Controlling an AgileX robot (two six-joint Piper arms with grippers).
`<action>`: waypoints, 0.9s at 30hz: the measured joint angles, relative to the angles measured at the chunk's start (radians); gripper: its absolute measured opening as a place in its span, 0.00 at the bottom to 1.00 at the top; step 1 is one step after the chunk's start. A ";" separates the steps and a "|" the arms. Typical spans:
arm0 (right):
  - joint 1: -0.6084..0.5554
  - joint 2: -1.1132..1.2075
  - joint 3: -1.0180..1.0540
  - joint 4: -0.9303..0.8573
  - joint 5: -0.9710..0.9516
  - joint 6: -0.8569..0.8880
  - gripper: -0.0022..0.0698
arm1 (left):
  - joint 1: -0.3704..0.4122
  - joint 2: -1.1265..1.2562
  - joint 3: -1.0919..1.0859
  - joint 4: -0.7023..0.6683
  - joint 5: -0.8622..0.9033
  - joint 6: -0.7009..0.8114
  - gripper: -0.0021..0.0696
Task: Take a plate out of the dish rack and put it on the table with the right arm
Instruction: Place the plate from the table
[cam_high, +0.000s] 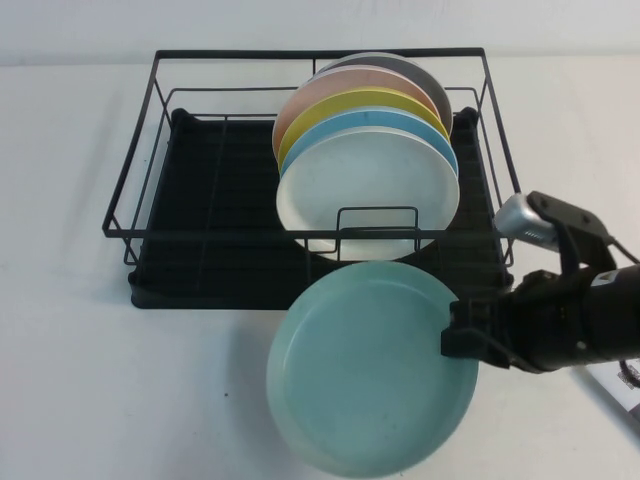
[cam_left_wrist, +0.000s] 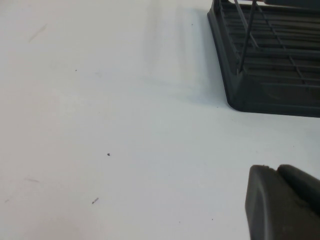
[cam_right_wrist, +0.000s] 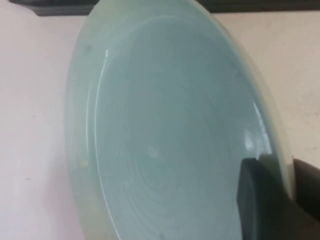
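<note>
- The round pale mint-green glossy plate (cam_high: 372, 368) is clamped at its rim between the fingers of the black right gripper (cam_high: 462, 331).
- The plain white tabletop (cam_high: 120, 380) lies under the plate.
- Beyond the fingers stands the black wire dish rack (cam_high: 200, 220), with other plates (cam_high: 368, 180) upright inside.
- The left gripper (cam_left_wrist: 282, 202) is above bare table; its fingers are shut on nothing.

One dish rack (cam_high: 200, 200), six plates (cam_high: 372, 375), two claws (cam_high: 462, 330).
</note>
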 joint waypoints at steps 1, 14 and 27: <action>0.000 0.023 0.000 0.016 -0.004 -0.012 0.10 | 0.000 0.000 0.000 0.000 0.000 0.000 0.02; 0.000 0.235 0.000 0.278 -0.071 -0.257 0.10 | 0.000 0.000 0.000 0.000 0.000 0.000 0.02; 0.006 0.284 -0.002 0.323 -0.102 -0.260 0.16 | 0.000 0.000 0.000 0.000 0.000 0.000 0.02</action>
